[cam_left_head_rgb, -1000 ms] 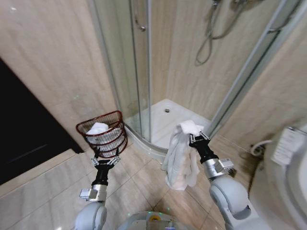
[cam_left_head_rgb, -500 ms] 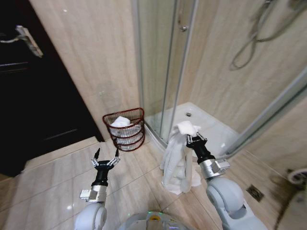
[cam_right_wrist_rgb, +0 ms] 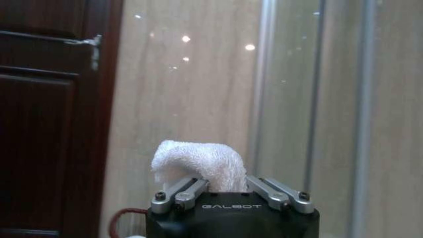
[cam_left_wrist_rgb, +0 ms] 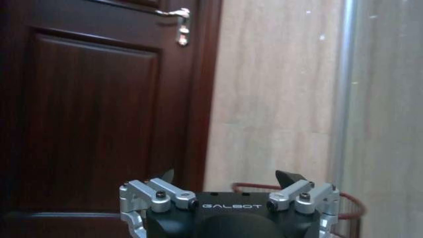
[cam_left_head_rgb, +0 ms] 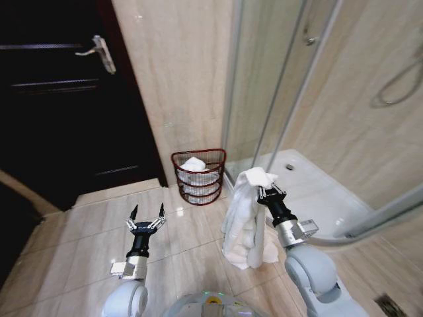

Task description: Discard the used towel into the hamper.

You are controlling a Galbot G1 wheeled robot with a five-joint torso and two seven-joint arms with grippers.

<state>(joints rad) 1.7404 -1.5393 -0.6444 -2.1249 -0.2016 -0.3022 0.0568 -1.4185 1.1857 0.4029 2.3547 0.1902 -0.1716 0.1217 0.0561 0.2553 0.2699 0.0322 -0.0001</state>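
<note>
A white used towel (cam_left_head_rgb: 244,218) hangs from my right gripper (cam_left_head_rgb: 266,191), which is shut on its top fold; the rest drapes down to the floor tiles. The same towel (cam_right_wrist_rgb: 198,166) pokes up between the right fingers in the right wrist view. The hamper (cam_left_head_rgb: 198,177), a dark red wire basket with white cloth inside, stands against the wall ahead, between both arms. Its rim (cam_left_wrist_rgb: 343,201) shows past my left gripper (cam_left_wrist_rgb: 231,179), which is open and empty. In the head view that left gripper (cam_left_head_rgb: 146,218) hovers over the floor, short and left of the hamper.
A dark wooden door (cam_left_head_rgb: 59,99) with a metal handle (cam_left_head_rgb: 99,51) fills the left wall. The glass shower enclosure (cam_left_head_rgb: 277,99) and its white tray (cam_left_head_rgb: 317,188) stand on the right. Beige floor tiles (cam_left_head_rgb: 79,244) lie open in front.
The whole view has swung left: the door has come into sight and the shower has slid right. The hamper now sits nearer the centre. Both arms keep their poses, towel still held.
</note>
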